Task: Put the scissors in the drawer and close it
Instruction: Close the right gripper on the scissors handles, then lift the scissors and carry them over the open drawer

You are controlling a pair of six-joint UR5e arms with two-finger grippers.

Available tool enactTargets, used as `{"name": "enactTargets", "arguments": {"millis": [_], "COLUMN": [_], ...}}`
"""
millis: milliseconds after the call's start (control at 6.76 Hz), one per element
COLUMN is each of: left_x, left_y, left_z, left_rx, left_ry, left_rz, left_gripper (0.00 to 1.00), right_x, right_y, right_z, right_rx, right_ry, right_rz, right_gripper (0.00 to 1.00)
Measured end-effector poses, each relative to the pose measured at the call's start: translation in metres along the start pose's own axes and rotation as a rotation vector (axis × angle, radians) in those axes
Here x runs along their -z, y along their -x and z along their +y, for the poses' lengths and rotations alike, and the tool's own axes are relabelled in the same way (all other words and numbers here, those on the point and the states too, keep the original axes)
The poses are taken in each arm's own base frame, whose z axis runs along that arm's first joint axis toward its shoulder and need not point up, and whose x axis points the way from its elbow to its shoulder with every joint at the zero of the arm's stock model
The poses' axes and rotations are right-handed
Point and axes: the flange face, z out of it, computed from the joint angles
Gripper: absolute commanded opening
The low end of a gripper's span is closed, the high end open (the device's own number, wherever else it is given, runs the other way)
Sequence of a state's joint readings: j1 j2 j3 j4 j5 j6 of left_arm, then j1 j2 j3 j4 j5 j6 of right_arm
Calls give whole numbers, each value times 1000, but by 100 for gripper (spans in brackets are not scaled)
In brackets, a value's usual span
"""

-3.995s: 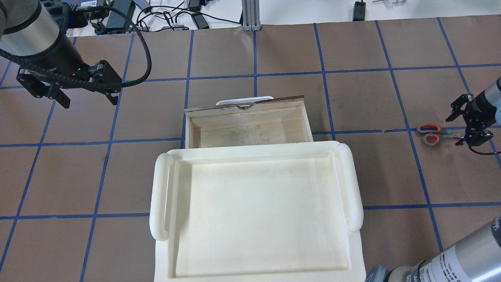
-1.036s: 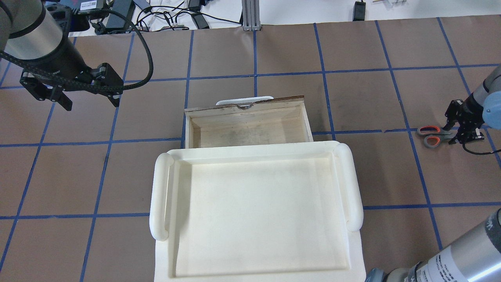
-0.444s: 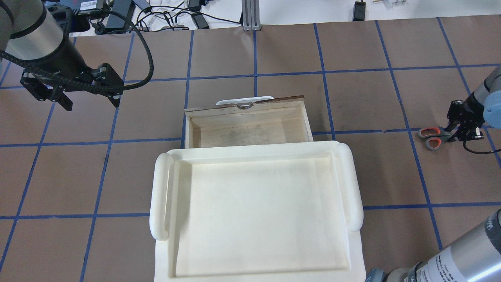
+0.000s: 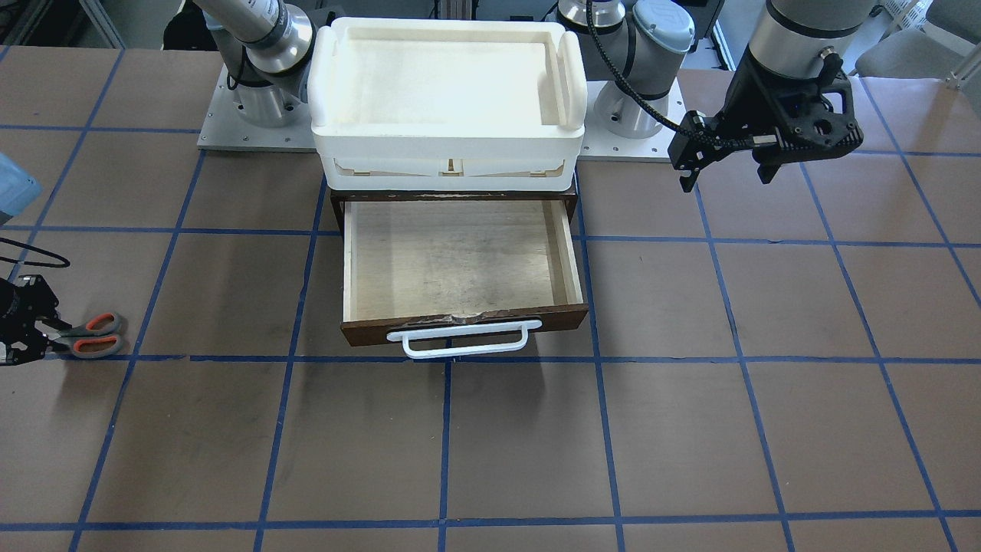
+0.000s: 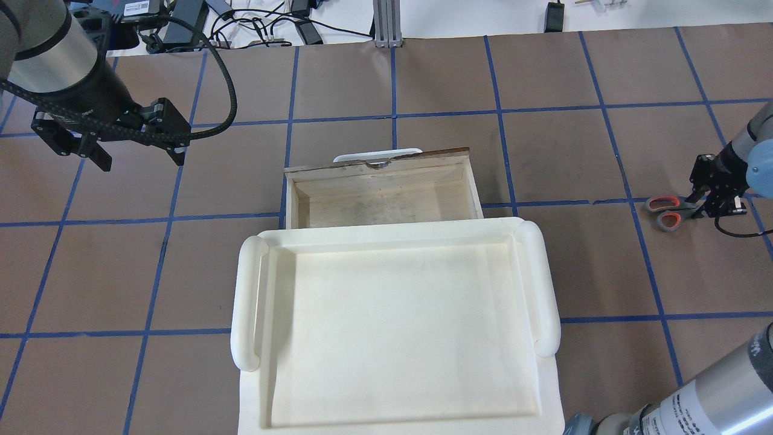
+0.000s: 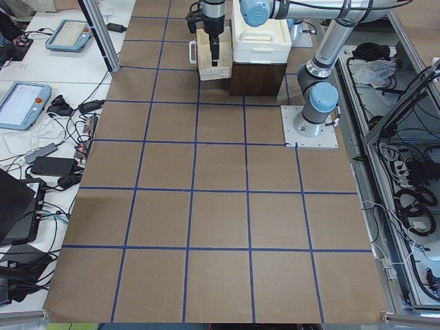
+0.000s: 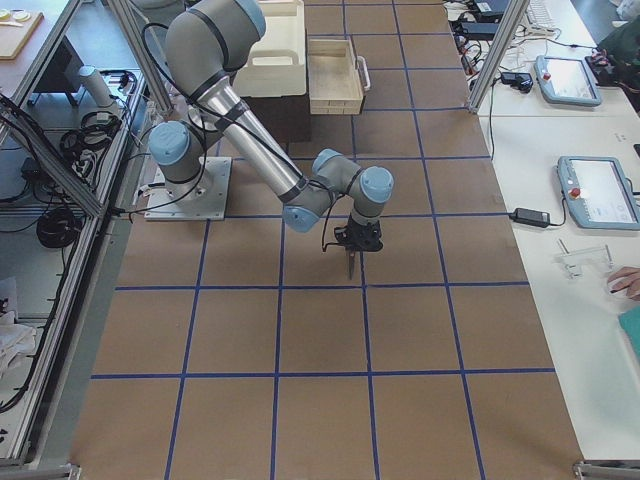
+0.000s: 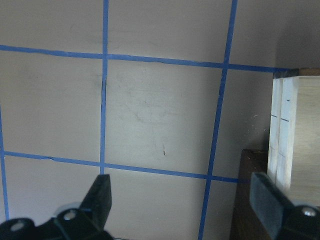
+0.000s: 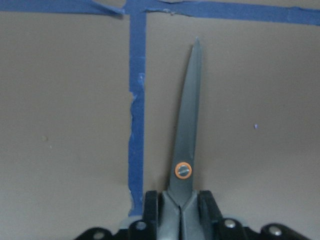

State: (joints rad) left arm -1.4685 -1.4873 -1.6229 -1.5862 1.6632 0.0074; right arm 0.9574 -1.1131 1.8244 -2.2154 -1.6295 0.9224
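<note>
The scissors have grey loops lined in orange-red and lie at the table's far right. My right gripper is shut on them. In the right wrist view both fingers clamp the scissors just behind the pivot, blades pointing away. The front view shows the scissors and right gripper at its left edge. The drawer stands pulled out with nothing in it, pale inside, with its white handle at the front. My left gripper hangs open left of the drawer, holding nothing.
A white tray sits on the dark cabinet above the drawer. Blue tape lines grid the brown table. Cables and power bricks lie past the far edge. The arms' bases stand behind the cabinet.
Four seconds ago the right gripper stood open around the scissors; now it is shut on them, and the handles have shifted slightly. The left gripper has stayed about where it was.
</note>
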Motion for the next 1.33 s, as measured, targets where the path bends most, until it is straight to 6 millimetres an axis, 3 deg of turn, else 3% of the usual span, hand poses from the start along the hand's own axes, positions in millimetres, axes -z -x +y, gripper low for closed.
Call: {"name": "enactTargets", "arguments": {"millis": [592,1036,1332], "left_x": [1,-1,-1], "left_y": [0,-1,-1], "left_z": [1,-1,-1], "left_rx": [2,1,-2], "left_ry": [-3,0,0], "left_rz": [0,0,0], "left_gripper": [100,100,100], "right_x": [35,107,166], "right_y": [4,11,6], "right_z": [19,75,133], "right_rx": [21,99,134], "right_ry": [33,63,77], "right_rz": [-91,-92,-69], "right_gripper": [0,0,0]}}
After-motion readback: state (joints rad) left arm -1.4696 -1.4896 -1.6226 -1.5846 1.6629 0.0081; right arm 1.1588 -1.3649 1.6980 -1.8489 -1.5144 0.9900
